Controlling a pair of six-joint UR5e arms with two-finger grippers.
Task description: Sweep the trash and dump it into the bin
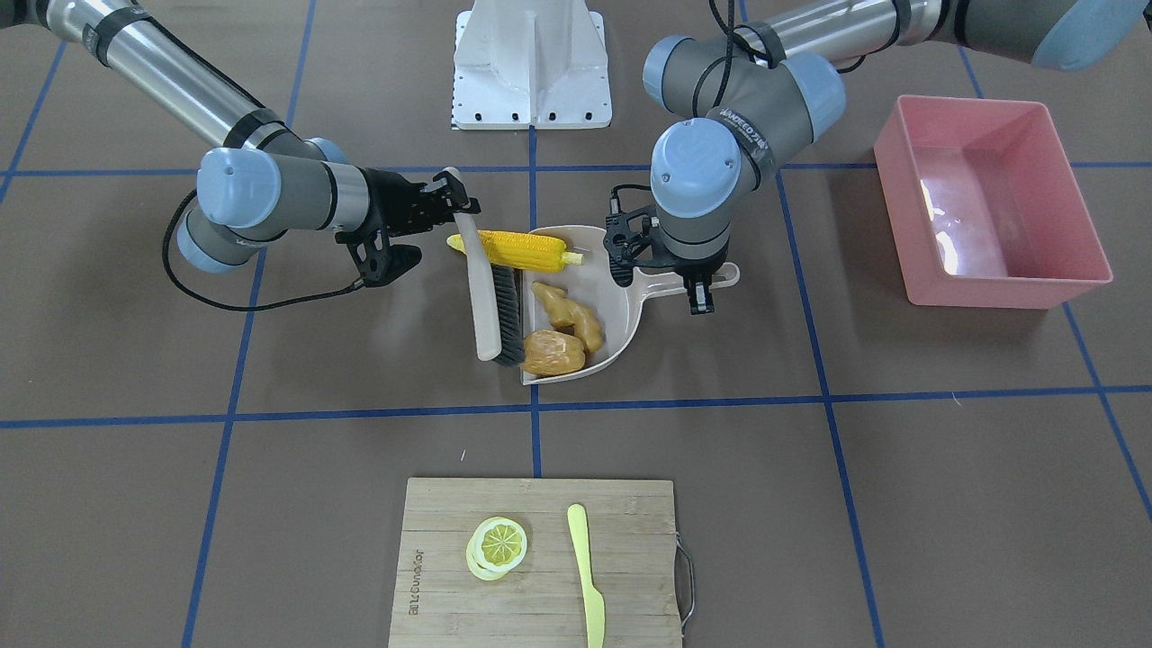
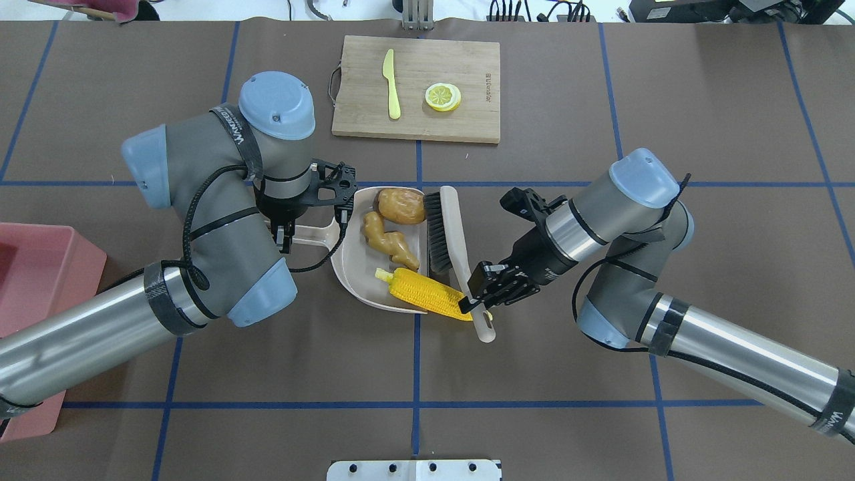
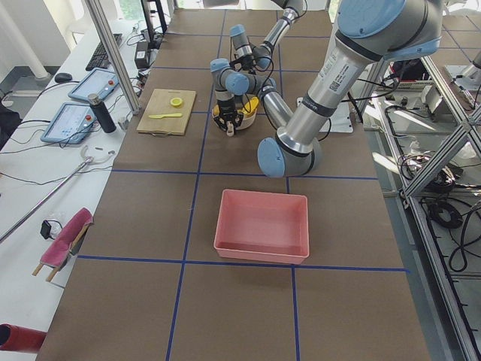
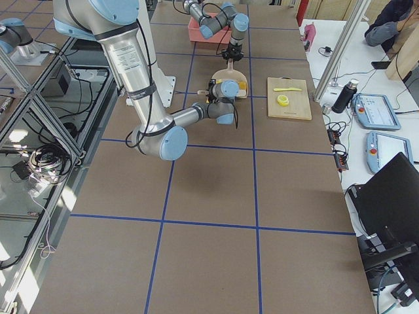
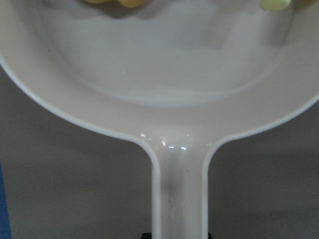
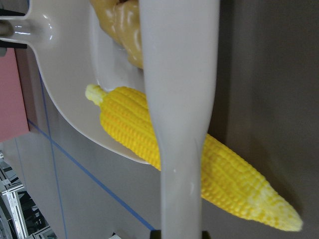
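At mid-table, the left gripper (image 2: 284,239) pinches the beige plastic dustpan (image 2: 357,270) by its handle, seemingly to steady it. The right gripper (image 2: 477,297), clamped on the beige dark-bristled brush (image 2: 451,234), pens the knobbly tan ginger root (image 2: 389,240) and brown-golden potato (image 2: 401,206) inside. The yellow corn cob (image 2: 427,294) straddles the rim. The pink plastic tub (image 1: 1008,294) stands well apart.

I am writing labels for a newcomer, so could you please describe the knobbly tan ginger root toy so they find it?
Find the beige plastic dustpan at the centre of the brown table. Inside it, the ginger root lies between the smooth brown-golden potato and the yellow corn cob; it alone is knobbly, tan and branched.
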